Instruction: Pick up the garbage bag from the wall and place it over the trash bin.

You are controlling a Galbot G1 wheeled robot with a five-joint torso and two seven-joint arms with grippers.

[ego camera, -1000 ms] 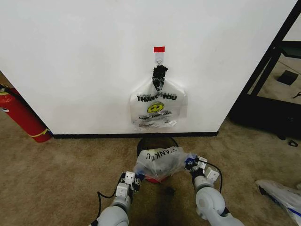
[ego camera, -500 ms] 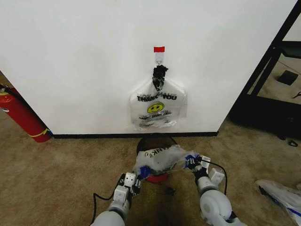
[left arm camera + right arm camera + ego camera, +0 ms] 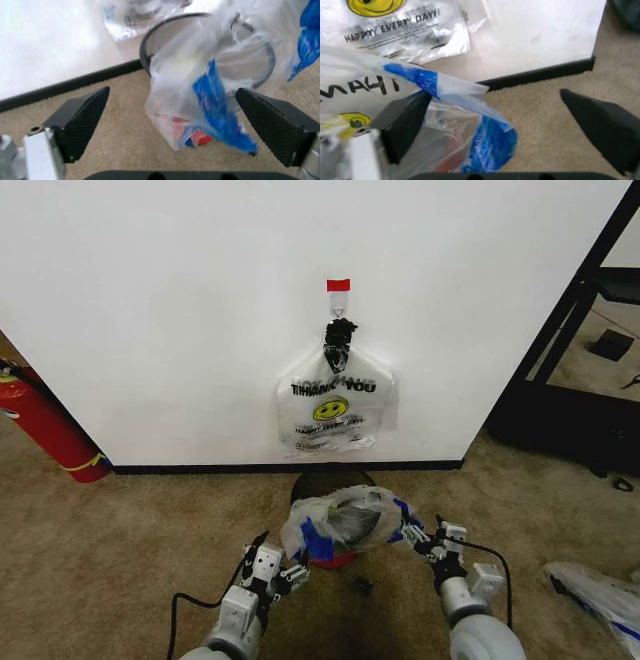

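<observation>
red fire extinguisher (image 3: 45, 427), hanging smiley bag (image 3: 335, 412), tan carpet (image 3: 130, 530)

Floor: tan short-pile carpet (image 3: 130, 530), met a black baseboard (image 3: 200, 468). Standing on it: small round black trash bin with red base (image 3: 335, 558), near the baseboard; red cylindrical fire extinguisher (image 3: 45, 430), far left; crumpled translucent plastic bag (image 3: 600, 595), far right.

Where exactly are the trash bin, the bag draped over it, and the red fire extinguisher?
trash bin (image 3: 165, 28): left wrist view, black mesh rim.
garbage bag (image 3: 345, 518): head view, crinkled plastic over the bin's mouth.
fire extinguisher (image 3: 45, 430): head view, red cylinder body.
</observation>
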